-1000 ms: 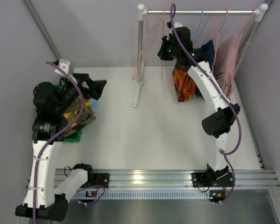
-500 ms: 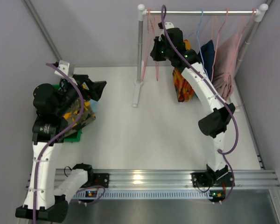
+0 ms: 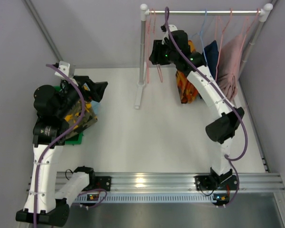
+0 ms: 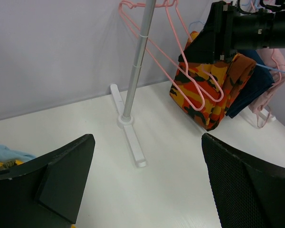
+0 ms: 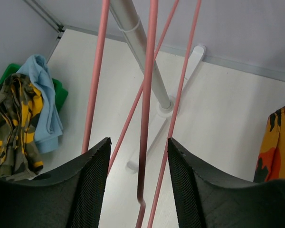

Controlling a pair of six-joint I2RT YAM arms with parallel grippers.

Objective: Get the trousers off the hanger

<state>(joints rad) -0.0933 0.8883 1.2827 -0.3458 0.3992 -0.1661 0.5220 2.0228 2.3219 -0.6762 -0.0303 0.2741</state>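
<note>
pink hanger (image 5: 146, 85) wire runs between the right gripper (image 5: 138, 152), fingers spread, not pinching it. left gripper (image 4: 147, 147) gapes wide, holding nothing. light blue trousers (image 5: 42, 90) and yellow blotchy trousers (image 5: 12, 128) lie heaped on a green tray (image 5: 61, 95) at the table (image 3: 133, 142) edge.

Observe the left arm (image 3: 42, 156): it rises from its base at the near left corner and folds back at the elbow, so that the wrist sits high over the left side. The left gripper (image 3: 96, 86) points toward the far right. Its fingers (image 4: 61, 175) stand wide apart and hold nothing.

Observe the right arm (image 3: 213, 95): it reaches far from its base at the near right, elbow bent outward, forearm running away and to the left. The right gripper (image 3: 153, 52) faces left at the far end. Its fingers (image 5: 90, 185) stand apart, not clamped.
</note>
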